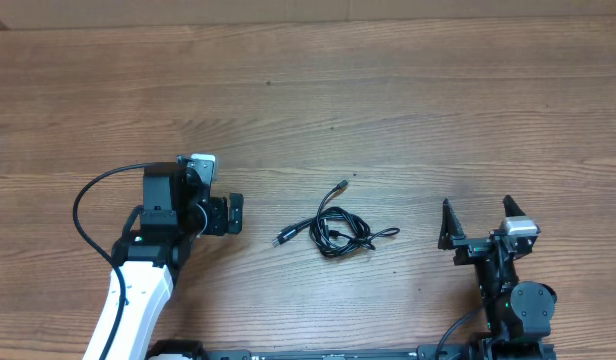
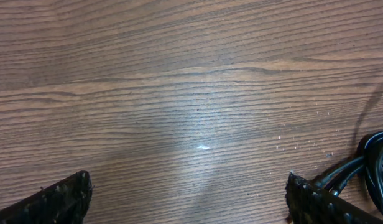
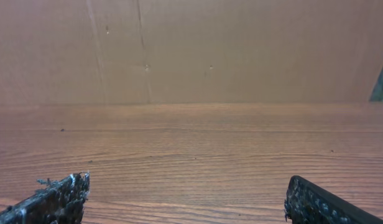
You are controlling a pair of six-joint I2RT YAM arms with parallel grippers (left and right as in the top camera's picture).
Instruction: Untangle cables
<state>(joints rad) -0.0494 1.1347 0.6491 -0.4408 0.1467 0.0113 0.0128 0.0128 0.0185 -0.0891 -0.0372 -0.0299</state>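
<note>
Cables (image 1: 338, 232): one tangled coil lying on the desk (image 1: 388, 100).
Left hand (image 1: 238, 214): released, empty, near the cables' left.
Right hand (image 1: 478, 215): released, empty, farther off, cables' right.
Progress: nothing pulled apart; whole untangling left.

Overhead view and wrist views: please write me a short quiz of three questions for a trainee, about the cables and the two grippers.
1. True or false: the cables lie on the table between the left gripper and the right gripper.
2. The right gripper is: A) shut on the cables; B) open and holding nothing; C) hidden from every view.
3. Which wrist view shows a part of the cables?
Key: 1 true; 2 B; 3 the left wrist view, at its right edge.
</note>
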